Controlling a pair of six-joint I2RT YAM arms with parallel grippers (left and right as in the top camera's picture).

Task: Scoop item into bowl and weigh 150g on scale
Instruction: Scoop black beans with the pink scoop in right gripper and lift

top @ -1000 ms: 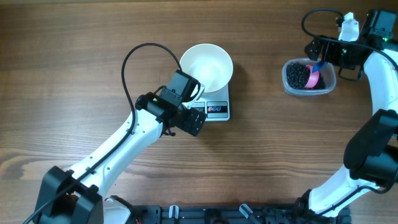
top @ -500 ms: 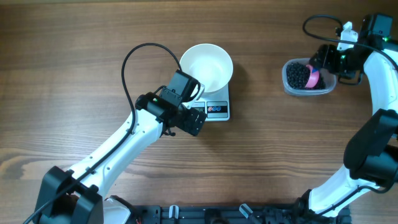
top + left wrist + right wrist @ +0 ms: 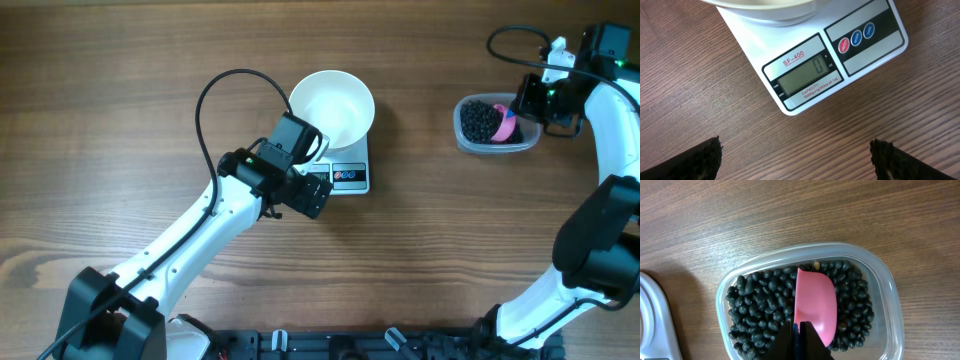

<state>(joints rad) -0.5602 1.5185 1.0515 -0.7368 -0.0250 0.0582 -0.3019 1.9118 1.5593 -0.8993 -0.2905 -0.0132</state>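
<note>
The overhead camera is looking straight down from far off, taking in the whole table. The left wrist camera is peering down closely, the scale lying just beyond the left fingertips. The right wrist camera is hovering close over the tub, the pink scoop reaching ahead of the right fingers. Scale and tub are also showing overhead.

A pink scoop sits inside a clear tub on the wooden table.
</note>
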